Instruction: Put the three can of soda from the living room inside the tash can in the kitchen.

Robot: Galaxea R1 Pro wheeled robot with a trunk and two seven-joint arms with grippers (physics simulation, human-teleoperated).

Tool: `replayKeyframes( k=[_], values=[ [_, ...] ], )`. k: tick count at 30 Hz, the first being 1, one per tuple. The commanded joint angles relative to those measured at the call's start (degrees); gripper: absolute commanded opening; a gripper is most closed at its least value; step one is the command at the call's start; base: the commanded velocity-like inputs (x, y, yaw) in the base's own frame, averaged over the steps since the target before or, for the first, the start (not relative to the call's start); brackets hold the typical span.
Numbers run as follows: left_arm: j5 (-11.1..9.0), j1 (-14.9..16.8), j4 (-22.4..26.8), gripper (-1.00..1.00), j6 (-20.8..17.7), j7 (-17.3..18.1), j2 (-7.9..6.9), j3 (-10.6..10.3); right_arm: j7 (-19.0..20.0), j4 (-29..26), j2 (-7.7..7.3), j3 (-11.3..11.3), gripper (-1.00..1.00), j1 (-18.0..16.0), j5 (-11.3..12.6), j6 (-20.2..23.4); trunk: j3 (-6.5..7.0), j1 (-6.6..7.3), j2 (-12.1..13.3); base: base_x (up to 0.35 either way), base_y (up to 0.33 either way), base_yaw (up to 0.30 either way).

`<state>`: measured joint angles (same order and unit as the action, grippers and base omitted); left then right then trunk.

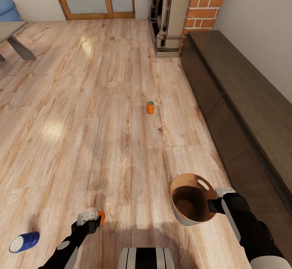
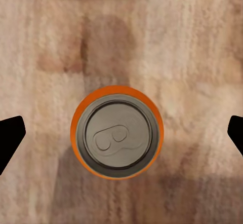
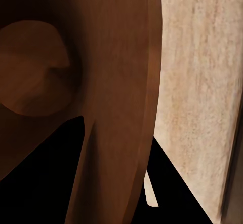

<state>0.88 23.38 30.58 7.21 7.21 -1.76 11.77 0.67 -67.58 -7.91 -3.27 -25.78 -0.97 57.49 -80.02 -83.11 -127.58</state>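
Orange can [image 2: 117, 132] stands half-hidden beneath the spread left gripper [image 1: 92, 218]; right gripper [image 1: 218, 201] pinches the bin [image 1: 184, 216] rim.

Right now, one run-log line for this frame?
left gripper: open over upright orange soda can | right gripper: holding brown-lined round bin by rim | blue can: lying on floor

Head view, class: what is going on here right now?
The right gripper holds the trash can by its rim above the wood floor. The left gripper is open around an upright orange can. Another orange can stands farther ahead, and a blue can lies on its side.
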Motion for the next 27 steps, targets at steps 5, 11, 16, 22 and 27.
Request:
replayKeyframes(
  k=[5, 11, 16, 22, 27],
  values=[
    [0.0, 0.0, 0.0, 1.00, 0.0, 0.0, 0.00, 0.0, 0.0, 0.0, 0.00, 0.0, -1.00, 0.0, 0.5, 0.0, -0.90, -1.10, -2.0, 0.000, 0.000, 0.000],
    [0.0, 0.0, 0.0, 1.00, 0.0, 0.0, 0.00, 0.0, 0.0, -0.1, -0.03, -0.1, -1.00, 0.0, 0.5, 0.0, -0.90, -1.10, -2.0, 0.000, 0.000, 0.000],
    [0.0, 0.0, 0.0, 1.00, 0.0, 0.0, 0.00, -0.1, 0.1, -5.3, -0.09, -0.2, -1.00, -0.1, 0.5, 0.1, -0.90, -1.10, -2.0, 0.000, 0.000, 0.000],
    [0.0, 0.0, 0.0, 1.00, 0.0, 0.0, 0.00, 0.0, 0.1, -10.1, -0.09, -0.1, -1.00, 0.0, 0.5, 0.1, -0.90, -1.10, -2.0, 0.000, 0.000, 0.000],
    [0.0, 0.0, 0.0, 1.00, 0.0, 0.0, 0.00, 0.0, 0.1, -10.3, -0.09, -0.1, -1.00, 0.0, 0.5, 0.1, -1.08, -1.32, -2.4, 0.000, 0.000, 0.000]
  ],
)
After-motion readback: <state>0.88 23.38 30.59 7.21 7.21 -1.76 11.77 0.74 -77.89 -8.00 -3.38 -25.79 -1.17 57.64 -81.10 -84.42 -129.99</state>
